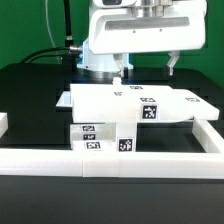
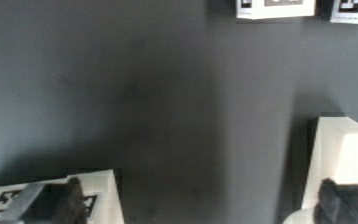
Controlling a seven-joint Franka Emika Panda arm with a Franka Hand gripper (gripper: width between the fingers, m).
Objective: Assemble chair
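border wall (image 1: 110, 160): a long, low white wall along the front of the bench, with a short stub at the exterior view's left and a return on the exterior view's right; it fences the chair parts in on those three sides
bench (image 1: 30, 95): black and matte, bare on the exterior view's left
tagged blocks (image 1: 100, 137): small matte white blocky chair parts, huddled just behind the front wall, left of centre; four square black-and-white tags face the camera
slab (image 1: 115, 98): a flat matte white chair part, wide and thin, lying level above and behind the blocks, with several tags spread across its top; its right end reaches close to the wall's return; whether it rests on the blocks cannot be told
arm (image 1: 105, 45): glossy white, standing behind the slab
jaws: open, hanging above the slab's rear edge with nothing between them; the two fingers (image 1: 122, 68) stand well apart
wrist view: dark fingers (image 2: 60, 203) frame bare dark bench; a white tagged part (image 2: 25, 192) shows beside one, a plain white part (image 2: 345, 150) beside the other, and a tagged white piece (image 2: 274, 8) is cut off at the edge, too little of it showing to name
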